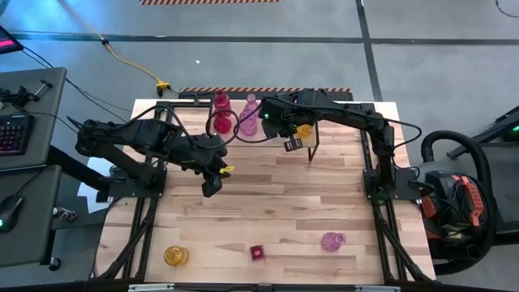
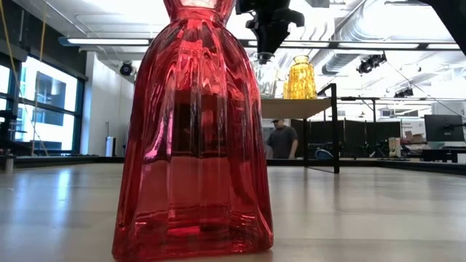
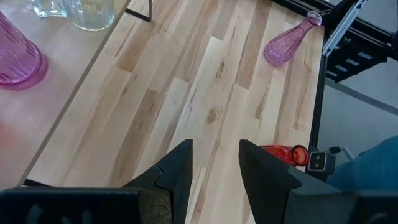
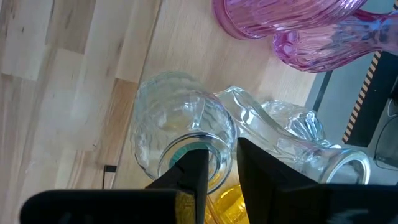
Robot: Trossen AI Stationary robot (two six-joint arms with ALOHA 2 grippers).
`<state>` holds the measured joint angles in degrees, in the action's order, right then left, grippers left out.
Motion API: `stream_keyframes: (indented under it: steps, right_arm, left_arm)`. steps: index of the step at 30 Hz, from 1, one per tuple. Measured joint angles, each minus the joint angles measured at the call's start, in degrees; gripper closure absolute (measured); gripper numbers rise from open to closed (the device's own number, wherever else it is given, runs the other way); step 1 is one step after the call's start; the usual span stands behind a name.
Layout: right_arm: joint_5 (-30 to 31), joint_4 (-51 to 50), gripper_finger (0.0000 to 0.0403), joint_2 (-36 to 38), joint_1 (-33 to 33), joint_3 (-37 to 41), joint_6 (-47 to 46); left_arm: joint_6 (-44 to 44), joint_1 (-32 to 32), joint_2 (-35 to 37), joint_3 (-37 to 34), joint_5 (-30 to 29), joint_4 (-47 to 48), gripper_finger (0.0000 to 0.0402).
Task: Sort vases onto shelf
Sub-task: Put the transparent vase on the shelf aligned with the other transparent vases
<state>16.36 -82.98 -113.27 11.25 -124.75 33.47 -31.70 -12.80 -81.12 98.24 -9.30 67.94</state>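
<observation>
The shelf [image 2: 295,108] stands at the table's far side. On it are red [image 1: 220,122] and pink [image 1: 248,120] vases, a yellow vase [image 2: 300,76] and clear vases. My right gripper [image 4: 221,149] hangs over the shelf, pointing down at the mouth of an upright clear vase [image 4: 180,124]. A narrow gap shows between its fingers. My left gripper [image 3: 216,149] hovers open and empty over the table's middle left [image 1: 212,186]. Near the front edge a yellow vase [image 1: 176,256] and a pink vase [image 1: 332,241] stand on the table. A red vase [image 2: 193,138] stands upright there. My right gripper comes from above, one finger [image 4: 194,163] inside the clear vase's mouth and the other outside its rim [image 4: 229,146]. Whether either finger touches the glass, I cannot tell. The vase stands upright with its base on the shelf's plank.
A second clear vase [image 4: 298,140] and two pink vases [image 4: 292,25] crowd close to the right gripper on the shelf. The shelf's thin black legs [image 2: 336,127] stand on the table. Bare tabletop [image 1: 308,203] lies between the shelf and the front vases. A person [image 2: 281,140] shows far behind.
</observation>
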Motion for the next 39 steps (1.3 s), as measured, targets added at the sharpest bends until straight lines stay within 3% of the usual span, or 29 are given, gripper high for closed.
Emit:
stream_keyframes:
  steps: [39]
  right_arm:
    - [0.11, -0.88, 0.0336, 0.0, -0.02, -0.02, -3.58]
  left_arm:
    - [0.8, 0.04, 0.0, 0.0, -0.02, 0.0, 0.0282]
